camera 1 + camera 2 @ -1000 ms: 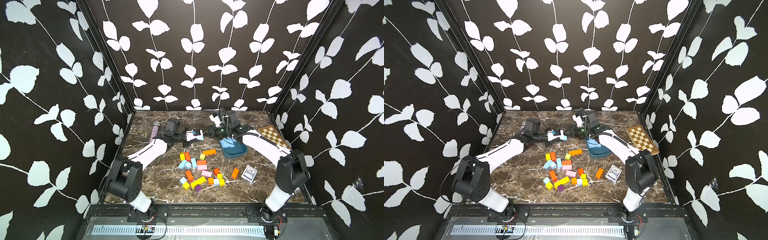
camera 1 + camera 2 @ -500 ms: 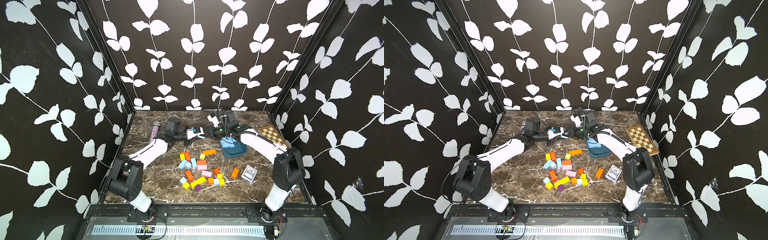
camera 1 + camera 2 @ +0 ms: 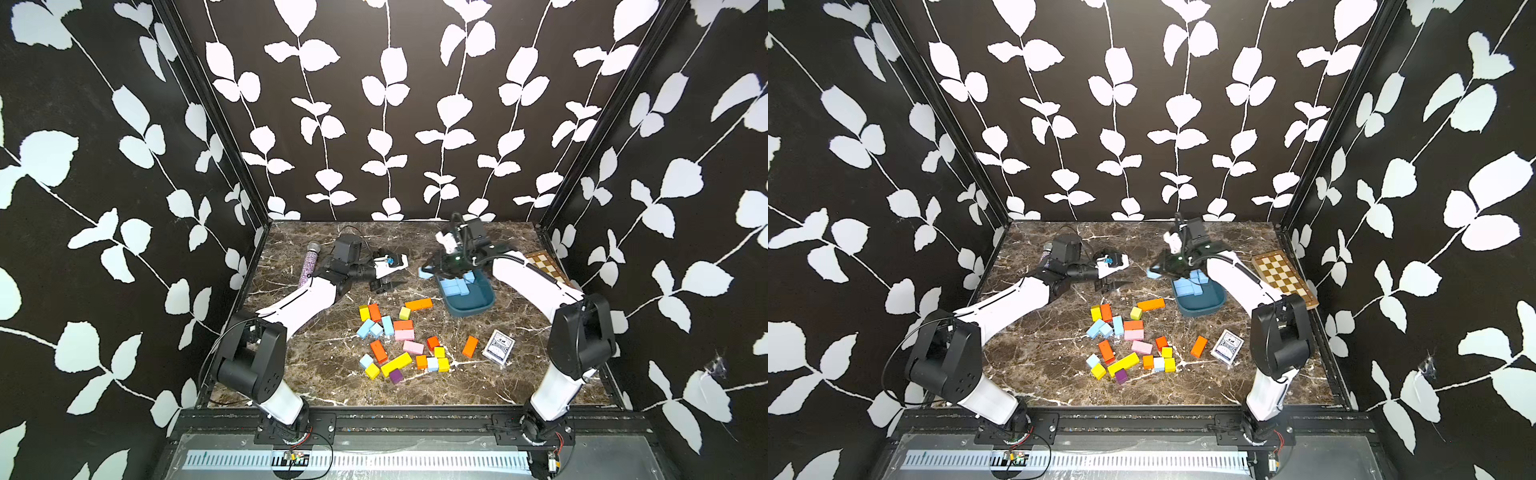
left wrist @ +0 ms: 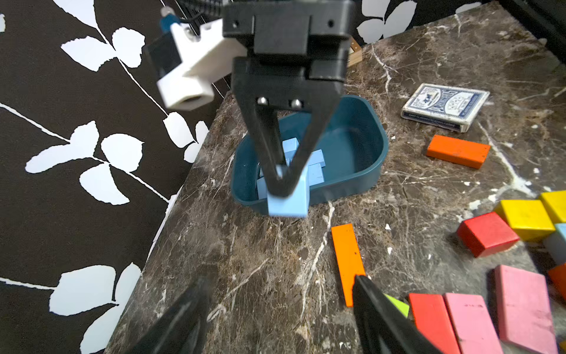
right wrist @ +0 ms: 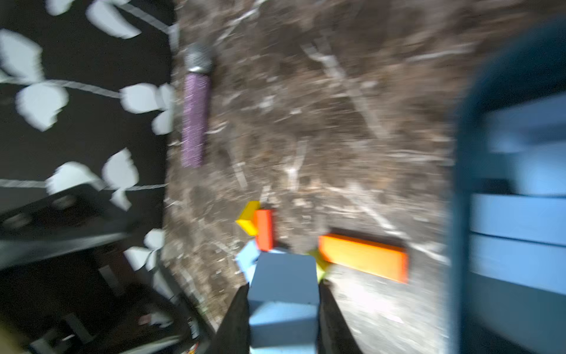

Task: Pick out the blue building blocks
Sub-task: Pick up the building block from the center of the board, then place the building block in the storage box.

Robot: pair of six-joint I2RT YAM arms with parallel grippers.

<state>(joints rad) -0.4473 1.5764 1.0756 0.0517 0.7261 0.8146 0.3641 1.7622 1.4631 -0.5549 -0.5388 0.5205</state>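
My right gripper (image 3: 426,271) is shut on a blue building block (image 4: 288,203) and holds it in the air just beside the back left corner of the dark teal tray (image 3: 482,306). In the right wrist view the block (image 5: 283,288) fills the gap between the two fingers. Several blue building blocks (image 3: 455,286) lie in the tray. More blue blocks (image 3: 366,329) sit among the coloured pile, and one (image 3: 365,360) lies at the pile's front. My left gripper (image 3: 388,284) hangs open and empty to the left of the held block, its fingers (image 4: 364,291) wide apart.
Orange, yellow, pink and purple blocks (image 3: 397,363) are scattered mid-table. A long orange bar (image 3: 419,304) lies near the tray. A card deck (image 3: 498,347) sits front right, a chessboard (image 3: 546,266) back right, and a purple microphone (image 3: 309,266) back left.
The blue block has passed from my left gripper to my right one. The left gripper opened in place; the right gripper shut on the block.
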